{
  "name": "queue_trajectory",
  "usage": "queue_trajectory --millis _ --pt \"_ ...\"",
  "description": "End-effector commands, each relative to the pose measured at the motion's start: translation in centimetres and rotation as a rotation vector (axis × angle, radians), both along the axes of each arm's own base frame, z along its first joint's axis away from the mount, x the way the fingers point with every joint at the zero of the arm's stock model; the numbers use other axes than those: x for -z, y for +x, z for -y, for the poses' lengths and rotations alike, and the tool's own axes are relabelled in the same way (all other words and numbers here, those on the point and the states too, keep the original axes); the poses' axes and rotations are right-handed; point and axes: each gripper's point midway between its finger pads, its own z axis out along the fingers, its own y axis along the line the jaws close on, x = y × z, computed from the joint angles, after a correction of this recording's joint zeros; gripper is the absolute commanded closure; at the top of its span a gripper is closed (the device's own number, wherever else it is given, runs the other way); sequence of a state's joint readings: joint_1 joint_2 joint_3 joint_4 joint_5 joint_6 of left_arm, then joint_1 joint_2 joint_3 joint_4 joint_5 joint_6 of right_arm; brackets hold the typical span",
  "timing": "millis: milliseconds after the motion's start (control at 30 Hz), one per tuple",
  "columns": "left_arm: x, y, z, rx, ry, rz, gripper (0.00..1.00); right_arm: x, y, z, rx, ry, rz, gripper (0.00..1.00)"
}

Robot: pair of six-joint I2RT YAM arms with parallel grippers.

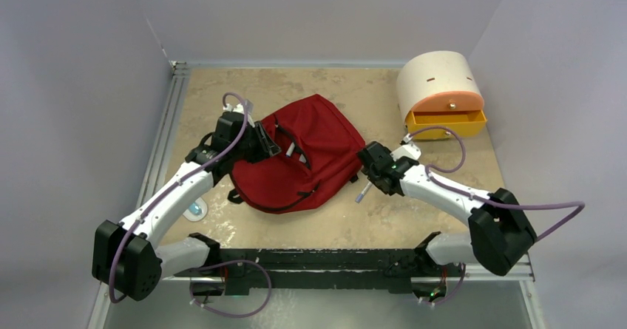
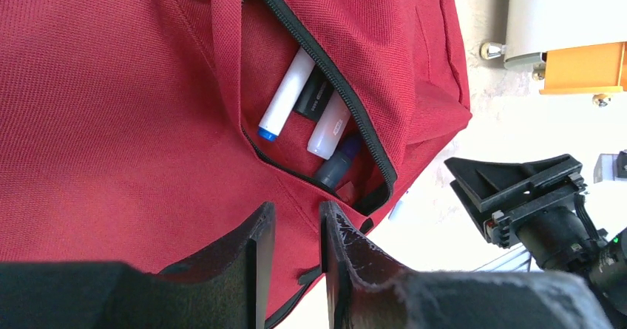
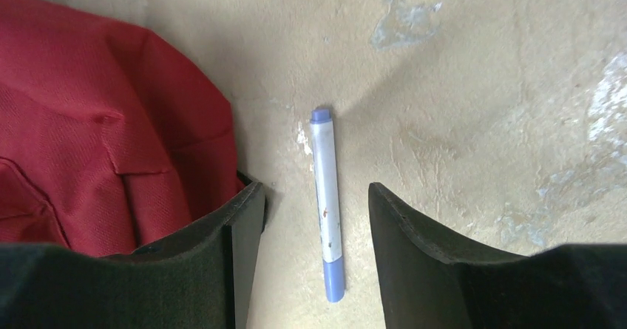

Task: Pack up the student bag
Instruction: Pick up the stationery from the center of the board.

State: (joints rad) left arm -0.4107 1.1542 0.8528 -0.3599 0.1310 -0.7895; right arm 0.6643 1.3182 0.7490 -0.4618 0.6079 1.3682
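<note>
The dark red student bag [image 1: 310, 148] lies flat mid-table. Its front pocket [image 2: 318, 133] is unzipped and holds several markers; a white one with a blue cap [image 2: 284, 96] is the plainest. My left gripper [image 2: 297, 209] sits at the bag's left side [image 1: 268, 144], its jaws part open and empty above the red fabric. My right gripper [image 3: 314, 192] hovers just right of the bag [image 1: 372, 168], open. A white marker with blue ends [image 3: 326, 203] lies on the table between its fingers, untouched. That marker [image 1: 363, 191] also shows from above.
A cream-and-orange rounded drawer box [image 1: 440, 92] stands at the back right with its yellow drawer [image 1: 446, 123] pulled out. A small blue-and-white object [image 1: 196, 209] lies by the left arm. Grey walls close in the tabletop [image 1: 370, 225] on three sides.
</note>
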Motion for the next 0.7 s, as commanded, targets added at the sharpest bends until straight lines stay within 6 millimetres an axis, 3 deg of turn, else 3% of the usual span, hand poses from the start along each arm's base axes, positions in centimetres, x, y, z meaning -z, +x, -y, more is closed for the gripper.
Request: queue_trajectory --millis 0,667 --pt "-2.3 1.0 0.6 0.015 -0.037 0.066 0.73 0.9 0.1 -0.7 -0.025 0.027 -0.030 0.45" --pt "-1.6 1.0 1.2 0.031 -0.060 0.045 0.73 3.9 0.5 -0.7 -0.066 -0.079 -0.143 0.57"
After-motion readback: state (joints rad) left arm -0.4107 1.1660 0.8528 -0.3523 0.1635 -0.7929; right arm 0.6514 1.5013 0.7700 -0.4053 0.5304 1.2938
